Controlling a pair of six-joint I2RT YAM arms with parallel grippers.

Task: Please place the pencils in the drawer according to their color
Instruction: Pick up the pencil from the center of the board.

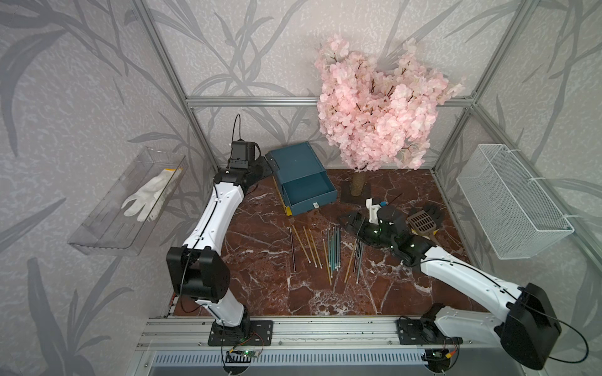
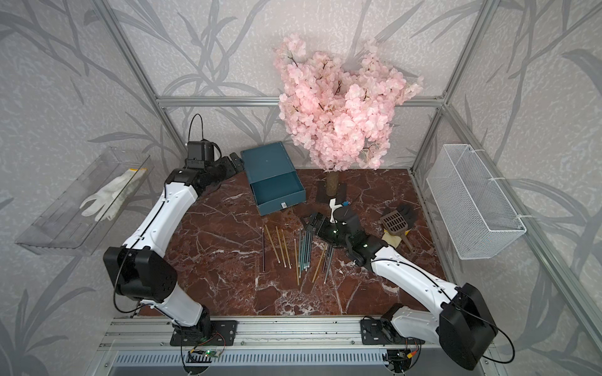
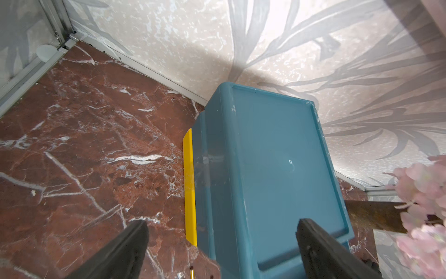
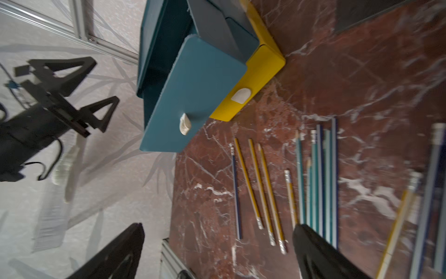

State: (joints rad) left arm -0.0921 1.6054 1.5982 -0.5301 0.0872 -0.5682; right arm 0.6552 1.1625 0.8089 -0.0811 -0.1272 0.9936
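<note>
The drawer chest stands at the back of the table, dark teal, with its top teal drawer pulled out and empty. Its yellow drawer juts out slightly at the bottom. The pencils lie loose in front of it: a dark one, yellow ones, a teal bunch and a mixed group. My left gripper is open beside the chest's back left corner. My right gripper is open and empty, high above the table near the far ends of the teal pencils.
A pink blossom tree stands at the back right on a dark base. A brown slotted scoop and a black glove lie right of my right arm. A white wire basket and a clear tray holding a white glove hang on the side walls.
</note>
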